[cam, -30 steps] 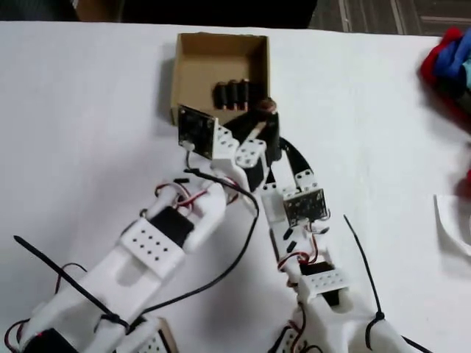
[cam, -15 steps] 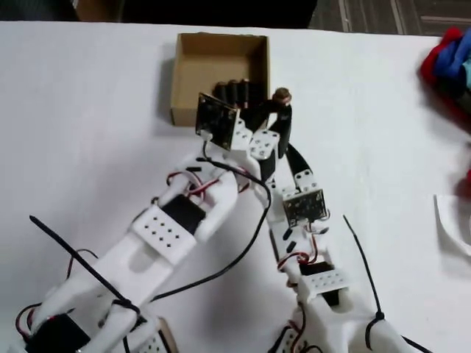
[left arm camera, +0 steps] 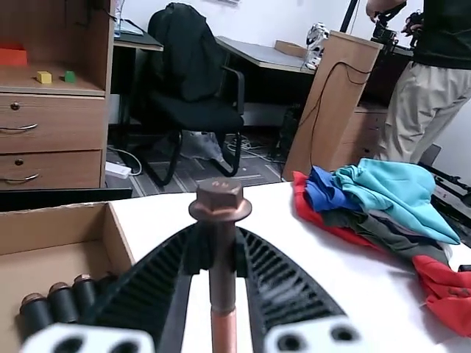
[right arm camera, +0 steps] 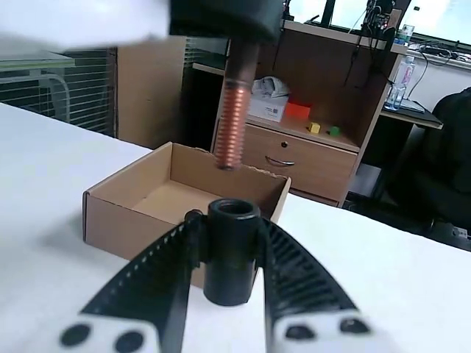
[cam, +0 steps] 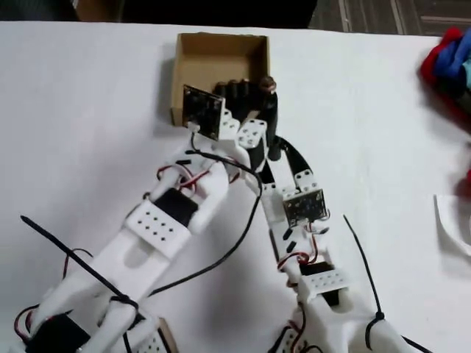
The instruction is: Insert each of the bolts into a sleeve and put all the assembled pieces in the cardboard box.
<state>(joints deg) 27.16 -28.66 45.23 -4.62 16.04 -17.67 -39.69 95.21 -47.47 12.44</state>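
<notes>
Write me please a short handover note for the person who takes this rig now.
Left end effector: shut on the bolt, held upright.
Right end effector: shut on the sleeve, upright near the cardboard box.
The bolt's tip hangs above the sleeve's opening, not in it.
Done: several assembled pieces lie in the box.
Left: insert this bolt, put the piece in the box.

White table [cam: 88, 110] carries a heap of red, blue and teal clothes [left arm camera: 383, 206] at its right edge; beyond it stand a black office chair [left arm camera: 193, 110] draped with a dark jacket, and a wooden drawer unit [left arm camera: 48, 140].
</notes>
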